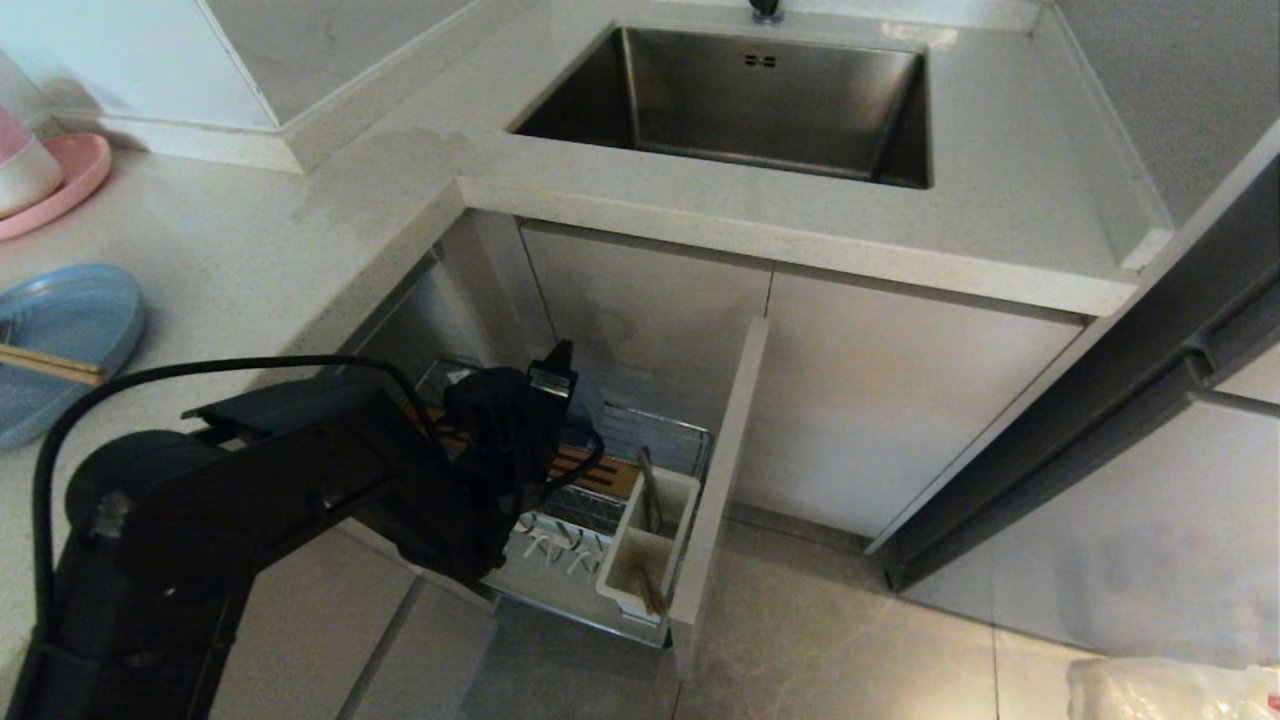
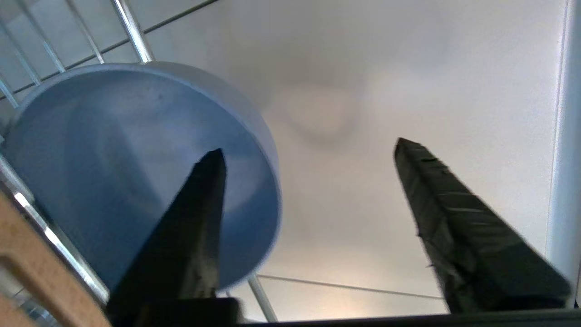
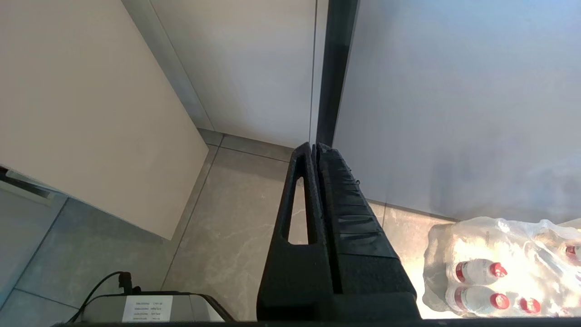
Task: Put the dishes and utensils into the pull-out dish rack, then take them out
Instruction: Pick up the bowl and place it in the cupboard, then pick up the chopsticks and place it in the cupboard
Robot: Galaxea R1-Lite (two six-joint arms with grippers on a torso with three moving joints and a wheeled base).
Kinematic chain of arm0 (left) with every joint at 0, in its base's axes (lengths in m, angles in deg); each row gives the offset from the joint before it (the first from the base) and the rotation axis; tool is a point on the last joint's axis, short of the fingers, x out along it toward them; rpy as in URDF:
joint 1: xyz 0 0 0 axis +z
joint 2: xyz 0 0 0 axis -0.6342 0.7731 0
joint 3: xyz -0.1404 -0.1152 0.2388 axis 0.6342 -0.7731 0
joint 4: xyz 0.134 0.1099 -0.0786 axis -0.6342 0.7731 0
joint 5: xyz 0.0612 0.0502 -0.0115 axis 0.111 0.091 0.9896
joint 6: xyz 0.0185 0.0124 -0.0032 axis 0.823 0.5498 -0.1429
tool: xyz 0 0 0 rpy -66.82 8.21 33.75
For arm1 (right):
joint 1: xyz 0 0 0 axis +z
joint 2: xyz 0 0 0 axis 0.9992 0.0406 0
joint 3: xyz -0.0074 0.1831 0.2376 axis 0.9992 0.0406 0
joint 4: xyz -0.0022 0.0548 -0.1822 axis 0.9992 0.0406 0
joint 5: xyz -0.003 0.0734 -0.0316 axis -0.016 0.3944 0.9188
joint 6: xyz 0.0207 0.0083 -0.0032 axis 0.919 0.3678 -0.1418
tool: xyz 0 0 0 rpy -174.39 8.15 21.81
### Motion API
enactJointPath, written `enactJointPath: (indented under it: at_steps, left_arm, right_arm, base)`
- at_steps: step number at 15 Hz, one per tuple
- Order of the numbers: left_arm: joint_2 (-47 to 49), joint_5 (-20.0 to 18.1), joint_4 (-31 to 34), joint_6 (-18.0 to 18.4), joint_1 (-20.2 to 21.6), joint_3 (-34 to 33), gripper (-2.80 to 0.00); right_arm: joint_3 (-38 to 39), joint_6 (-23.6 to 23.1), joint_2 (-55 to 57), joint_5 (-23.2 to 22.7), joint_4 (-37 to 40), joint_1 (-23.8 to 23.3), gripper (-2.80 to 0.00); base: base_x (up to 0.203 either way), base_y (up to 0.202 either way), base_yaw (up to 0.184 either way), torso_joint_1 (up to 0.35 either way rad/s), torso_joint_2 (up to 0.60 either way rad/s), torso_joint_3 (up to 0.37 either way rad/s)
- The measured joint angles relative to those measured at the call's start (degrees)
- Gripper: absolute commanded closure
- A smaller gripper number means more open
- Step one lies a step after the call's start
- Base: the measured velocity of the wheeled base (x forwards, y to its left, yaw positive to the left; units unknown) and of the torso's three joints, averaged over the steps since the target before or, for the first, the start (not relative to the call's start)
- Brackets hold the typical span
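The pull-out dish rack [image 1: 690,440] stands drawn out below the counter, and my left arm reaches into it. In the left wrist view the small pale-blue bowl [image 2: 113,159] stands on edge among the chrome wires beside the wooden bar [image 2: 36,268]. My left gripper [image 2: 308,146] is open, one finger in front of the bowl's hollow and the other well clear of its rim. The arm hides the bowl in the head view. The silver utensil [image 1: 648,490] stands in the white cup [image 1: 683,500]. On the counter lies the blue plate [image 1: 70,320] with chopsticks [image 1: 50,365] across it.
A pink plate [image 1: 70,180] and a pink-and-white bowl [image 1: 20,165] sit at the counter's far left. The steel sink [image 1: 740,100] is above the rack. My right gripper [image 3: 315,146] hangs shut over the floor beside a wrapped pack of bottles [image 3: 499,268].
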Motion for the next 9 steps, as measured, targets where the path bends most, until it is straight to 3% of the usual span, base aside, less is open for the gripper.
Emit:
enactJointPath:
  at_steps: [9]
  left_arm:
    - [-11.38, 2.91, 11.93, -0.15, -1.65, -5.76, -2.80]
  right_arm:
    - [0.00, 0.00, 0.00, 0.02, 0.01, 0.00, 0.00]
  base:
    - [0.000, 0.000, 0.000, 0.000, 0.00, 0.000]
